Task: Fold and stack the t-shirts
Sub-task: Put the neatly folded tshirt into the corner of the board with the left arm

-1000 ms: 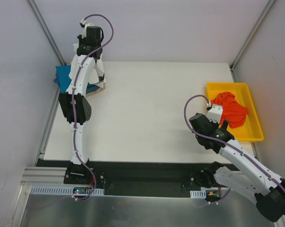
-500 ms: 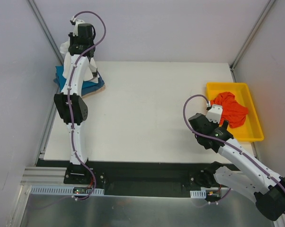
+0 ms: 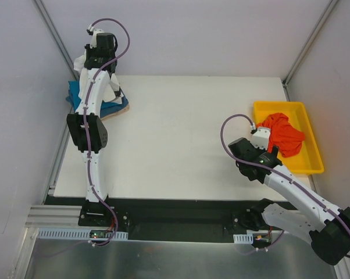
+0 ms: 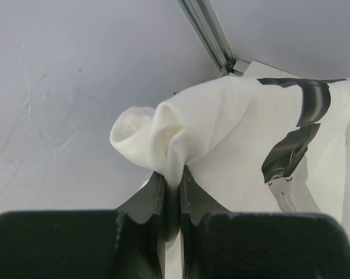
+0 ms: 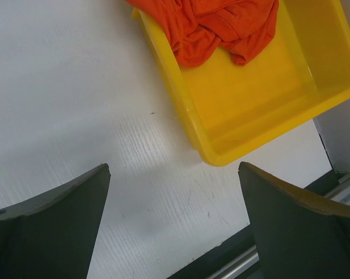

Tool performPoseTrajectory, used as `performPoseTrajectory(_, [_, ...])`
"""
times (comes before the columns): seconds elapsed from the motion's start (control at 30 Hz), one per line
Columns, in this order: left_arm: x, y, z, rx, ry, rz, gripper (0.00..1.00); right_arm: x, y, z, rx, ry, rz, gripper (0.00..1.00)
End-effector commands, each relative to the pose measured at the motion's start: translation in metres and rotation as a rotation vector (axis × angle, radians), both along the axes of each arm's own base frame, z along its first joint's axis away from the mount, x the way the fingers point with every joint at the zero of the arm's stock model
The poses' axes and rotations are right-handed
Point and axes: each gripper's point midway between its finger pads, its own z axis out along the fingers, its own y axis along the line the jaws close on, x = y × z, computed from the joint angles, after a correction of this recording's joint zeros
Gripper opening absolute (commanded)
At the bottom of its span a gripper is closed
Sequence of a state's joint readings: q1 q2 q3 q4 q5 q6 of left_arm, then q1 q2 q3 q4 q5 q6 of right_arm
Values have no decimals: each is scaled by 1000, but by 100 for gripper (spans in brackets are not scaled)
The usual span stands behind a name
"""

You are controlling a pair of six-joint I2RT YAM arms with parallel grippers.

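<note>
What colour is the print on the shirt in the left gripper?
Black print on the white shirt; clearest in the left wrist view.

We see bright, even, diffuse light with faint soft shadows on the white table (image 3: 181,145); the metal ledge (image 3: 163,256) shows mild glare, and the near right fingers (image 5: 47,215) look slightly soft

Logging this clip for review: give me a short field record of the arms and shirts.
left gripper: shut on white shirt, held up above the far-left corner
right gripper: open, empty, over table beside tray
orange shirt: crumpled in tray
teal shirts: piled at table's far-left corner
</note>
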State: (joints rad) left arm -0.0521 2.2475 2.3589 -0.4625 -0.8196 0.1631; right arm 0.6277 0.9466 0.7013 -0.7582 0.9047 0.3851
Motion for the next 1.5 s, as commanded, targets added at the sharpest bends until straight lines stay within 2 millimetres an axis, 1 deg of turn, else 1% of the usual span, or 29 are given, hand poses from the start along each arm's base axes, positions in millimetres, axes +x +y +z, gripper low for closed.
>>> performPoseTrajectory(0.0, [3,23,2,-7,-57,63,0,6,-2,14,-9,-40,-33,97])
performPoseTrajectory(0.03, [3,27,-3,-12,-52,70,0,7,-2,13,-15,-32,-33,97])
performPoseTrajectory(0.13, [5,24,-16,-33,-37,58,0,7,-1,10,-16,-21,-38,97])
performPoseTrajectory(0.17, [3,37,-20,-47,-36,72,0,7,-1,9,-21,-16,-37,97])
performPoseTrajectory(0.33, [7,45,-35,-52,-5,66,0,10,1,9,-32,-2,-39,97])
performPoseTrajectory(0.37, [6,50,-36,-48,-2,75,0,11,1,8,-36,5,-40,97])
performPoseTrajectory(0.5, [8,64,-51,-75,3,90,0,12,4,7,-34,21,-46,97])
performPoseTrajectory(0.53, [9,65,-54,-80,5,88,2,11,4,7,-34,23,-49,97])
performPoseTrajectory(0.63, [13,68,-58,-72,9,89,5,11,4,7,-27,27,-59,97])
performPoseTrajectory(0.73, [14,71,-53,-62,-8,102,8,11,7,8,-9,20,-56,97])
performPoseTrajectory(0.77, [13,73,-52,-52,-9,114,12,12,7,10,-6,15,-56,97])
performPoseTrajectory(0.8, [13,74,-52,-48,-9,119,18,11,7,11,-4,12,-56,97])
performPoseTrajectory(0.83, [14,72,-53,-49,-6,109,36,11,6,12,3,4,-56,97])
performPoseTrajectory(0.87, [13,73,-52,-50,-6,107,41,11,6,13,4,2,-55,97])
performPoseTrajectory(0.9, [13,73,-49,-51,-10,108,49,10,5,14,5,-1,-53,97])
performPoseTrajectory(0.93, [12,73,-51,-52,-8,110,67,10,5,16,12,-10,-52,97])
performPoseTrajectory(1.03, [10,73,-45,-53,-18,113,82,8,4,17,20,-21,-52,97])
performPoseTrajectory(1.07, [10,71,-44,-60,-21,106,92,7,3,18,28,-28,-52,97])
performPoseTrajectory(1.1, [9,69,-39,-65,-31,99,96,6,3,19,31,-31,-51,97])
performPoseTrajectory(1.13, [7,68,-40,-73,-33,98,99,6,4,19,35,-33,-50,97])
performPoseTrajectory(1.17, [7,66,-38,-82,-38,91,99,6,3,20,39,-37,-50,97])
performPoseTrajectory(1.2, [4,61,-28,-86,-55,81,99,6,3,20,42,-39,-51,97])
performPoseTrajectory(1.23, [3,55,-31,-90,-42,68,99,5,4,20,46,-40,-49,97])
performPoseTrajectory(1.27, [1,51,-29,-92,-45,61,99,5,5,20,48,-37,-44,97])
performPoseTrajectory(1.3, [-1,40,-17,-92,-60,41,99,6,5,21,54,-43,-44,97])
performPoseTrajectory(1.37, [-5,27,-14,-93,-57,21,99,6,6,22,62,-44,-41,97])
performPoseTrajectory(1.4, [-9,20,-2,-92,-75,10,99,7,7,25,69,-50,-42,97])
performPoseTrajectory(1.43, [-10,2,-4,-96,-64,-19,99,7,7,26,78,-55,-40,97])
performPoseTrajectory(1.47, [-12,-7,-1,-98,-71,-31,99,6,8,27,83,-59,-38,97])
